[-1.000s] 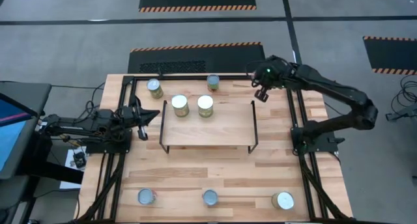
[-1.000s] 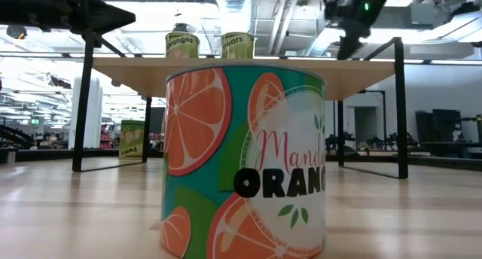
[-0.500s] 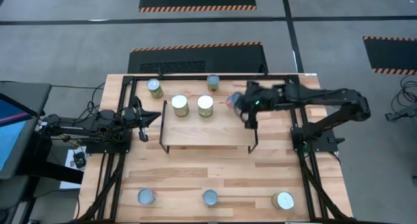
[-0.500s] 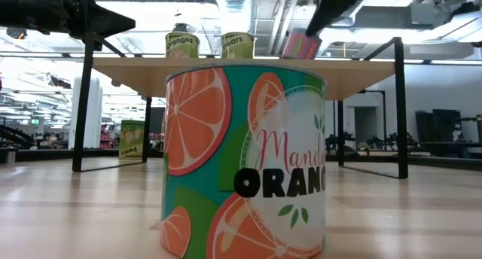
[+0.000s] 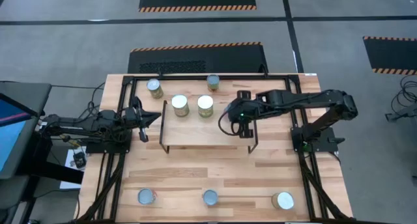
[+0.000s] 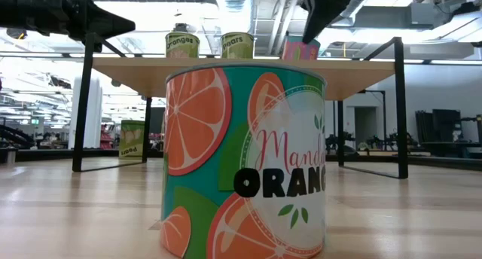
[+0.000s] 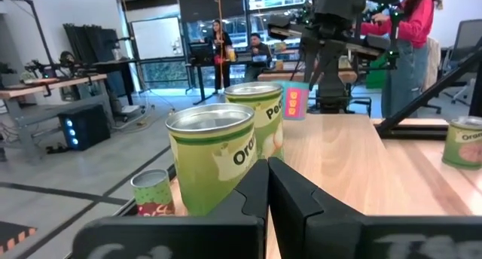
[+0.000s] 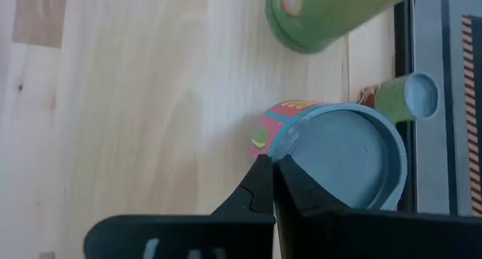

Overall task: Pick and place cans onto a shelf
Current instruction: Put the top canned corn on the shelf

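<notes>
Your right gripper [image 5: 229,116] is over the shelf [image 5: 195,134], clamped on a pink-labelled can [image 8: 331,157]; the wrist view shows the fingers pinching its rim from above. The low view puts this can [image 6: 300,48] at the board's surface, beside the two cans already standing there [image 5: 180,105] and [image 5: 205,105]. I can't tell if its base is fully down, so lower gently until it sits flat, keep it apart from the neighbour, then open and lift straight up so you don't tip it. Left gripper [image 5: 151,116] waits by the shelf's left end, fingers pressed together. Cans remaining on the table: two behind the shelf [image 5: 154,88], [image 5: 213,83], three along the near edge [image 5: 146,197], [image 5: 210,198], [image 5: 282,200].
</notes>
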Tool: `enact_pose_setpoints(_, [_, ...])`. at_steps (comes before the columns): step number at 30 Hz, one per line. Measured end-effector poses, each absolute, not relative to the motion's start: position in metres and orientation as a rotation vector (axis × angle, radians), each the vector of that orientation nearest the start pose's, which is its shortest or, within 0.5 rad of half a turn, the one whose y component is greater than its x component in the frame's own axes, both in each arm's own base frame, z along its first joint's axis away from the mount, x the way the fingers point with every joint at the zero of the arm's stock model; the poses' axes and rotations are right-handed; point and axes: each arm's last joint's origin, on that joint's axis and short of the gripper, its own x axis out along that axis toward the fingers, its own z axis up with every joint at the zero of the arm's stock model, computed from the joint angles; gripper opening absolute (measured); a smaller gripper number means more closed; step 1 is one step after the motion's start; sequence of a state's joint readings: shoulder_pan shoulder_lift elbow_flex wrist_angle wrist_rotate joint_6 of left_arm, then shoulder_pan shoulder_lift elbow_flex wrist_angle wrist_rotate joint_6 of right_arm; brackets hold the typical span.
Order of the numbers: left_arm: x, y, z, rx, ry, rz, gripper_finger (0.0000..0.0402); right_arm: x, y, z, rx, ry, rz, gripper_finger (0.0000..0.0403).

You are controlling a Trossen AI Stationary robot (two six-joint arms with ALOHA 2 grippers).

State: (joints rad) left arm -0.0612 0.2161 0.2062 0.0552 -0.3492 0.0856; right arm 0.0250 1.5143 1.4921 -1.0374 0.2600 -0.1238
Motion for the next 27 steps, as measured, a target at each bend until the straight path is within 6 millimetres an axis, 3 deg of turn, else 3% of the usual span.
enact_pose_setpoints(9, [0.103, 0.004, 0.222, 0.057, -0.037, 0.287, 0.0, 0.301, -0.014, 0.34, -0.228, 1.034, -0.132, 0.0007])
enact_pose_setpoints(15, [0.103, 0.003, 0.222, 0.05, -0.039, 0.28, 0.0, 0.314, -0.026, 0.325, -0.249, 1.073, -0.09, 0.0007])
enact_pose_setpoints(20, [0.103, 0.003, 0.223, 0.05, -0.044, 0.25, 0.0, 0.325, -0.027, 0.316, -0.291, 1.081, -0.074, 0.0007])
enact_pose_setpoints(27, [0.103, 0.003, 0.223, 0.059, -0.049, 0.251, 0.0, 0.323, -0.026, 0.32, -0.282, 1.061, -0.061, 0.0007])
